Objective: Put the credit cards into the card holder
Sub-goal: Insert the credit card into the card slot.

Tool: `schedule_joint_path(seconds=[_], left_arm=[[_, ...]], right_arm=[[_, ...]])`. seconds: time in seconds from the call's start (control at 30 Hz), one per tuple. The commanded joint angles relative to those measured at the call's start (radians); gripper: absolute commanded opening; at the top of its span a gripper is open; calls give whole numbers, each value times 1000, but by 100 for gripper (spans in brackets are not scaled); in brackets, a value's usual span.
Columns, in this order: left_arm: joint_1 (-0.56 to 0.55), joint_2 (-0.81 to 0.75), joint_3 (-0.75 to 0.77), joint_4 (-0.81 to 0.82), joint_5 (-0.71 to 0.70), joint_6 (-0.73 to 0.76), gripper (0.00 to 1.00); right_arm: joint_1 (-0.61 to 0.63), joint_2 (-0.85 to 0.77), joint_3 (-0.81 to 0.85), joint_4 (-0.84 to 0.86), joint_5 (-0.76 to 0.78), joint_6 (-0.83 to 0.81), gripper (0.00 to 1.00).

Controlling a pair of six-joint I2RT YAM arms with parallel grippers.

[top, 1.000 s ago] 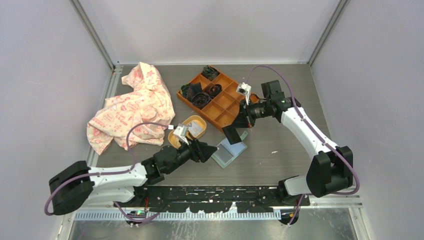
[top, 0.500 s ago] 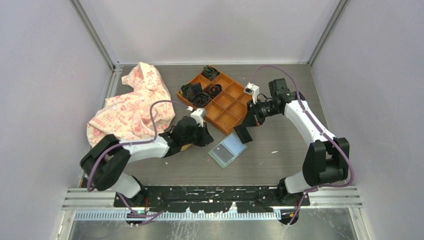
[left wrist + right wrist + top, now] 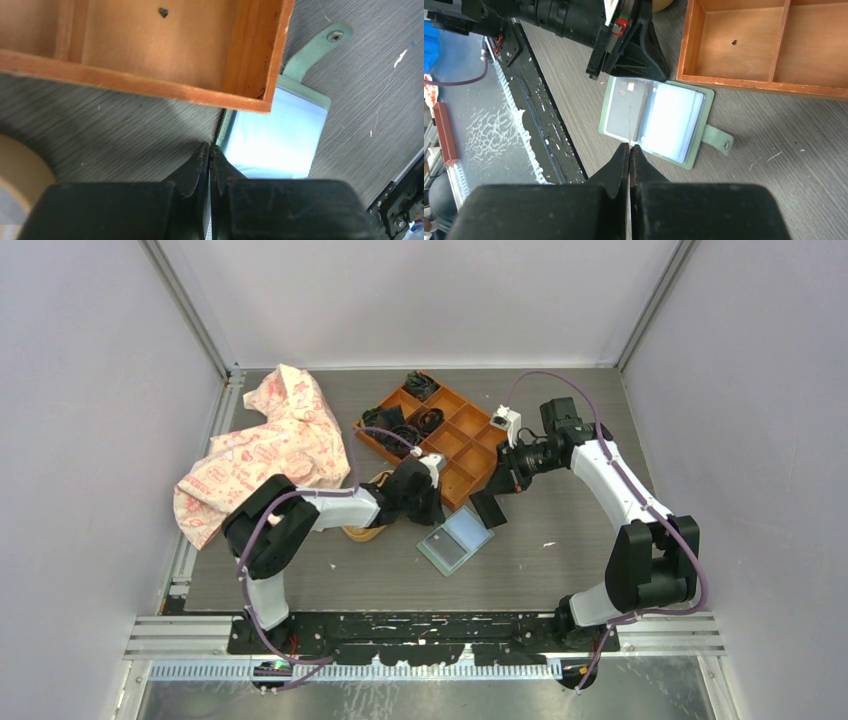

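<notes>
One card holder (image 3: 656,122), one tray (image 3: 744,85), one card (image 3: 487,510) in right gripper (image 3: 629,146)

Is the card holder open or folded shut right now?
Open. The card holder lies spread flat on the table, both inner halves facing up, its closing tab unfastened.

One card holder (image 3: 456,539), one orange tray (image 3: 455,440), one dish (image 3: 362,532), one cloth (image 3: 265,455).

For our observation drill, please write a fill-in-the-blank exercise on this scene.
The green wallet lies ___ on the table. The tray next to it is coloured ___. The right fingers are shut on a thin ___.
Missing words: open; orange; card.
</notes>
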Motion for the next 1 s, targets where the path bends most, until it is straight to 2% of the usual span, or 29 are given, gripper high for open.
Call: schedule_joint_path(seconds=[0.0,0.37,0.57,0.67,0.83,0.9,0.97], left_arm=[[-27,38,66,-35,12,40,4],[-115,75,86,23,56,22,4],[-125,-55,20,71,-27,-8,8],[-125,-168,-40,99,-81,-10,15],[-124,-364,-190,161,-130,-7,22],[-124,-441,-264,205,-136,-7,23],[-123,-520,-343,263,-124,-8,25]], right_arm=[[0,-26,42,-5,-38,-18,1],[-33,-3,-5,3,-93,14,1],[-52,-44,-121,110,-142,172,1],[-52,-130,-233,293,-150,351,1],[-54,-290,-490,784,-128,708,1],[-54,-309,-543,874,-118,810,1],[-54,-322,-568,869,-72,847,1]])
